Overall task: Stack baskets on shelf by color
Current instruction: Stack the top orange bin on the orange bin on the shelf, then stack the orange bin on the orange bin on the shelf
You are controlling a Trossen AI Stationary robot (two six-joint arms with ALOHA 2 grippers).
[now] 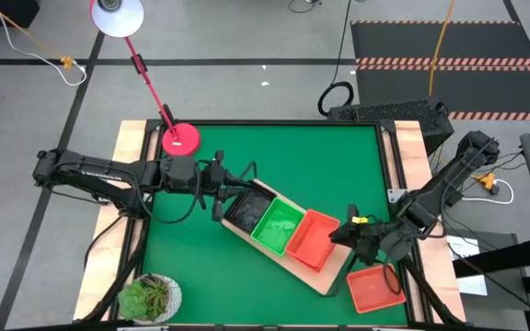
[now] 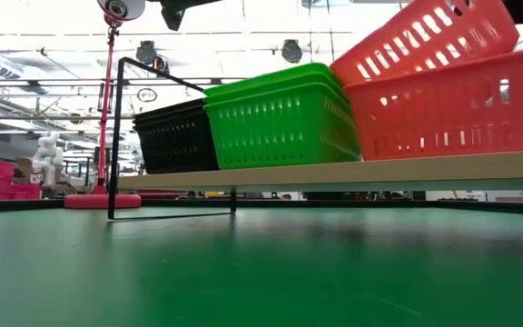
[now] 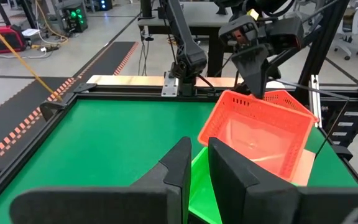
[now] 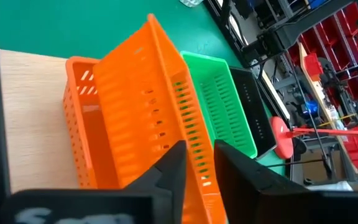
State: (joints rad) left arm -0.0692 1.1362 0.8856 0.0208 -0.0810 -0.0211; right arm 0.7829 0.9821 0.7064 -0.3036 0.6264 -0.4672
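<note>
A green worktop (image 1: 201, 257) is seen carrying a light-wood shelf (image 1: 325, 276) set diagonally, a round red lamp base (image 1: 180, 139), a potted plant (image 1: 150, 297) and a lone red basket (image 1: 374, 288). On the shelf, black baskets (image 1: 243, 208), green baskets (image 1: 277, 226) and red baskets (image 1: 312, 239) are lined up side by side.

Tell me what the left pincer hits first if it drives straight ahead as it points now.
Probably the green baskets right past the left pincer, then the tilted red basket that the right pincer grips at its rim. Depth is hard to judge; it may pass just above the green rim.
</note>
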